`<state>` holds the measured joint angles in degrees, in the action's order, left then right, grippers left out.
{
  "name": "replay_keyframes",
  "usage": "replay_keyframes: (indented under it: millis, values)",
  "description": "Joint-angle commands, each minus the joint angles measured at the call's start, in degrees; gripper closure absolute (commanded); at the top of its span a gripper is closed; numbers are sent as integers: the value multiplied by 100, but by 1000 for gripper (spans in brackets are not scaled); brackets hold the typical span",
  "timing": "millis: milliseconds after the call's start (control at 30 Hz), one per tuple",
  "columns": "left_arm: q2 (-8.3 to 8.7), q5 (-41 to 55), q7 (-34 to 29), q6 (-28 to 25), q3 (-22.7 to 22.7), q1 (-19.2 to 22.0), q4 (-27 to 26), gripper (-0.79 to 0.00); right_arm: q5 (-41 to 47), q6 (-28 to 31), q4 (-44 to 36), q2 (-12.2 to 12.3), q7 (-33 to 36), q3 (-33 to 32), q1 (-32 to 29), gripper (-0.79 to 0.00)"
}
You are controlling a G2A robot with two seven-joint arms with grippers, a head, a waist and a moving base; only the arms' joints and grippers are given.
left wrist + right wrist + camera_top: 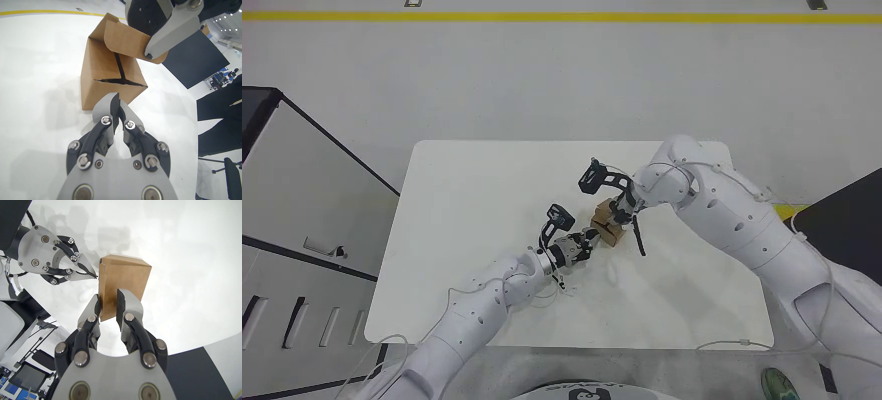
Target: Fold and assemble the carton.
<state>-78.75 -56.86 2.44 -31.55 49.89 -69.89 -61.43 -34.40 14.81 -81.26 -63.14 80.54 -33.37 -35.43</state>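
Observation:
A small brown carton [608,233] stands upright on the white table [472,250], right of centre. Its top end [113,89] has flaps folded in, with a T-shaped gap between them. At the far edge one flap [128,39] stands out, curved. My right gripper [107,303] is shut on that flap, whose edges sit between the pads [119,306]; one of its fingers [162,43] lies over the flap. My left gripper [117,96] is shut with nothing in it. Its tip [95,276] sits at the carton's [128,275] near side.
A black panel [842,220] stands just beyond the table's right edge, also in the left wrist view [194,62]. A grey cabinet [302,200] stands off the left edge. Bare tabletop stretches left of the carton.

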Motion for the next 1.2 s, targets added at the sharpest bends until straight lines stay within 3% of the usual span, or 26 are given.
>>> replay_keyframes:
  millis: [0,1167]
  values:
    - [0,0,0,0,0,0,0,0,-62,-14,-10,-20,-5,41,7,-185]
    - [0,0,0,0,0,0,0,0,-479,48,330,-287,-91,291,65,-102]
